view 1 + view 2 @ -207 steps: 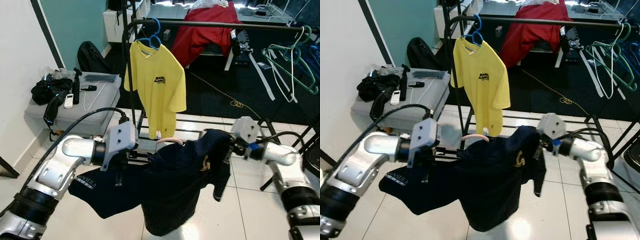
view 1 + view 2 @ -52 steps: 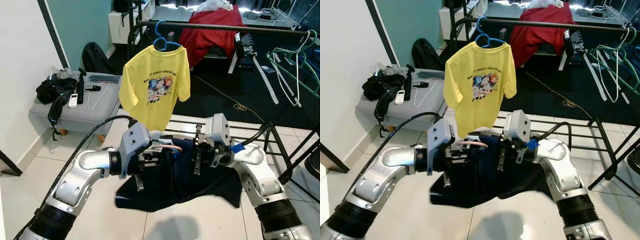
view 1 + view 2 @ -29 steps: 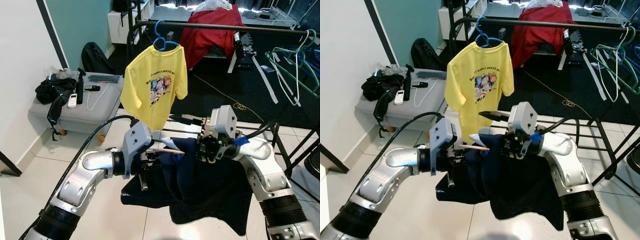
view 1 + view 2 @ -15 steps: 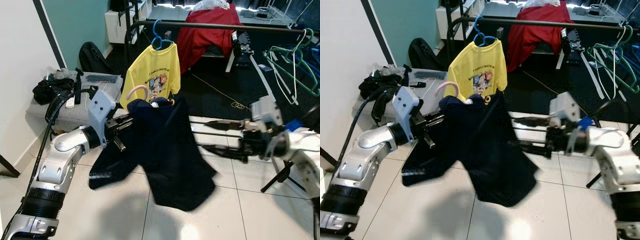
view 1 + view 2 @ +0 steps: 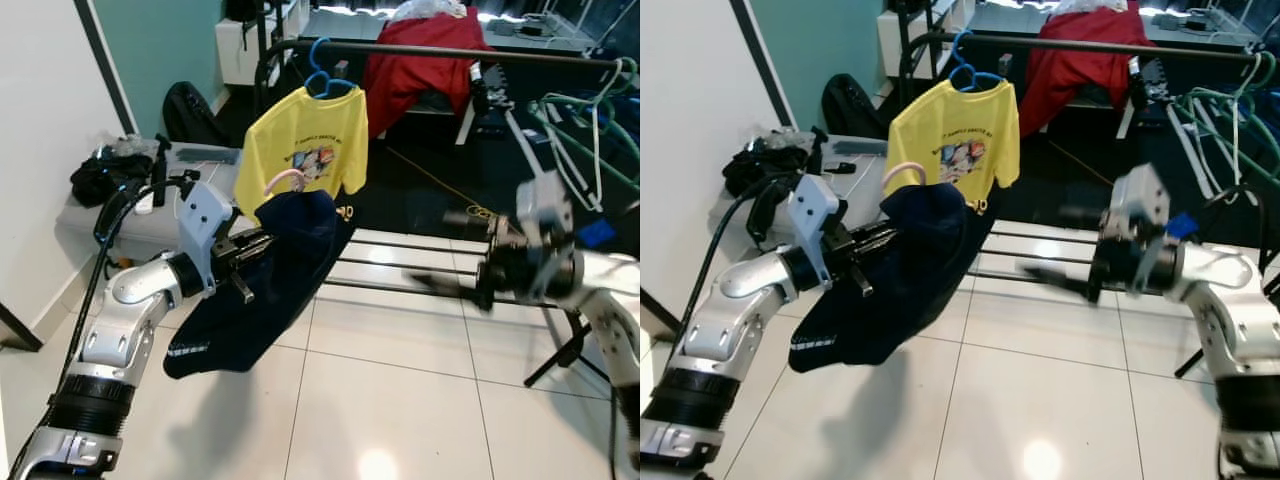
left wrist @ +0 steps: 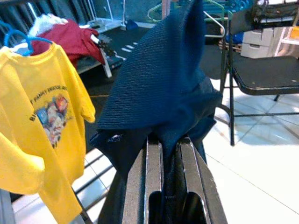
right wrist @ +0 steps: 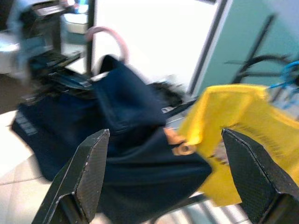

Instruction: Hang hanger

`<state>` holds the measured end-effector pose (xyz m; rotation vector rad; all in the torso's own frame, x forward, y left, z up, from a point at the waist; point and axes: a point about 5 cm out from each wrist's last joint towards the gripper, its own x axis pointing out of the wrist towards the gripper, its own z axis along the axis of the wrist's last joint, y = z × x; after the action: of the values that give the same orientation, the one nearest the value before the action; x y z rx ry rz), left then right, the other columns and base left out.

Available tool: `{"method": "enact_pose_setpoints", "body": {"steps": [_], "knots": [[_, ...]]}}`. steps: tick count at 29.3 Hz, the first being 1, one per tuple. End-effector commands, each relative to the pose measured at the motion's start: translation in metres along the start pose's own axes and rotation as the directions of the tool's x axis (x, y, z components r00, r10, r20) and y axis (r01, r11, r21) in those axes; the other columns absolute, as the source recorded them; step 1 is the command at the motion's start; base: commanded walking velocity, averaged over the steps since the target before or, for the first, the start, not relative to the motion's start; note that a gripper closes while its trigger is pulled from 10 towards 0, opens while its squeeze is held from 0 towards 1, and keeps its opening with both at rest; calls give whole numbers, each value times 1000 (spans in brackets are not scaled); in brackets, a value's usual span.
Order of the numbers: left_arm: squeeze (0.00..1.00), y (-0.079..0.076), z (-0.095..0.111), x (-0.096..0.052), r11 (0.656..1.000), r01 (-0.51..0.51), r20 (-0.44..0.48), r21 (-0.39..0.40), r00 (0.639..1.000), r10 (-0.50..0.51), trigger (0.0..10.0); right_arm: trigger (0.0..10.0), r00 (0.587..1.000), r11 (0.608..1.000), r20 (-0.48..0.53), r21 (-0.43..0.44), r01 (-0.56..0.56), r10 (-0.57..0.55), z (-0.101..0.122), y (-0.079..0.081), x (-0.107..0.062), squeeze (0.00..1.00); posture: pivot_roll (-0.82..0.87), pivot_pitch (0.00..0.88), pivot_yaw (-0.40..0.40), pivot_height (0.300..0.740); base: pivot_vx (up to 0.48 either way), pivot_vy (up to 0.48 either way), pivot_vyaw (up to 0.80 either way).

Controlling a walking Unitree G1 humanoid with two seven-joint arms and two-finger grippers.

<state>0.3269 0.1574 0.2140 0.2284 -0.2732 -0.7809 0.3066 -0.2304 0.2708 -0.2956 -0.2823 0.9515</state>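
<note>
A navy shirt [image 5: 262, 285] hangs on a pink hanger whose hook [image 5: 283, 180] sticks up above the collar. My left gripper [image 5: 243, 266] is shut on the hanger through the cloth at one shoulder and holds it in the air, left of and below the black clothes rail [image 5: 450, 50]. Its fingers [image 6: 153, 175] pinch the navy fabric in the left wrist view. My right gripper [image 5: 432, 248], blurred, stands open and empty to the right of the shirt, apart from it; its fingers [image 7: 91, 175] are spread wide.
A yellow shirt [image 5: 305, 150] on a blue hanger hangs at the rail's left end. Green hangers [image 5: 590, 120] hang at its right end, with a red garment [image 5: 420, 55] behind. A grey ottoman [image 5: 150, 215] with clutter stands on the left.
The right gripper has let go of the navy shirt and drawn off to the right. The shirt has swung left and now hangs narrow from the left gripper alone.
</note>
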Motion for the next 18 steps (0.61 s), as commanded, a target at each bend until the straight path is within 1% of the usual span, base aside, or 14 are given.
{"method": "enact_pose_setpoints", "body": {"steps": [1,2,3,6,7,8,9,10,11,12,14,15,17,18], "knots": [[0,6,9,1,999,-33,68,7,997,33,0,10000,992,991,9,-37,126,-126,-1,-12,-1,0,-71,105,5,740,0,0,0],[0,6,9,1,999,-33,68,7,997,33,0,10000,992,991,9,-37,126,-126,-1,-12,-1,0,-71,105,5,740,0,0,0],[0,9,12,2,998,-69,97,-8,993,69,0,10000,964,962,-25,-83,262,-265,-5,-24,-3,0,-74,106,4,740,0,0,0],[0,9,12,2,998,-69,97,-8,993,69,0,10000,964,962,-25,-83,262,-265,-5,-24,-3,0,-74,106,4,740,0,0,0],[0,17,16,5,985,-162,121,-55,978,167,0,10000,911,913,-82,-91,398,-405,-18,-32,-5,0,-75,108,1,740,0,0,0],[0,17,16,5,985,-162,121,-55,978,167,0,10000,911,913,-82,-91,398,-405,-18,-32,-5,0,-75,108,1,740,0,0,0],[0,24,19,7,969,-230,135,-95,961,241,0,10000,868,875,-114,-83,477,-484,-30,-32,-6,0,-73,111,1,740,0,0,0],[0,24,19,7,969,-230,135,-95,961,241,0,10000,868,875,-114,-83,477,-484,-30,-32,-6,0,-73,111,1,740,0,0,0],[0,27,23,8,957,-254,154,-138,949,275,0,10000,852,864,-143,-41,503,-503,-46,-22,-2,0,-75,112,3,740,0,0,0],[0,28,27,10,954,-252,175,-163,944,279,0,10000,864,879,-180,-7,476,-470,-62,-6,3,0,-74,114,5,740,0,0,0],[0,28,27,10,954,-252,175,-163,944,279,0,10000,864,879,-180,-7,476,-470,-62,-6,3,0,-74,114,5,740,0,0,0],[0,28,32,10,957,-236,199,-169,943,267,0,10000,901,928,-250,22,371,-354,-82,19,10,0,-75,116,5,740,0,0,0],[0,28,32,10,957,-236,199,-169,943,267,0,10000,901,928,-250,22,371,-354,-82,19,10,0,-75,116,5,740,0,0,0],[0,29,38,12,956,-234,222,-174,937,270,0,10000,913,977,-378,77,199,-156,-109,55,14,0,-77,119,4,740,0,0,0]]}}
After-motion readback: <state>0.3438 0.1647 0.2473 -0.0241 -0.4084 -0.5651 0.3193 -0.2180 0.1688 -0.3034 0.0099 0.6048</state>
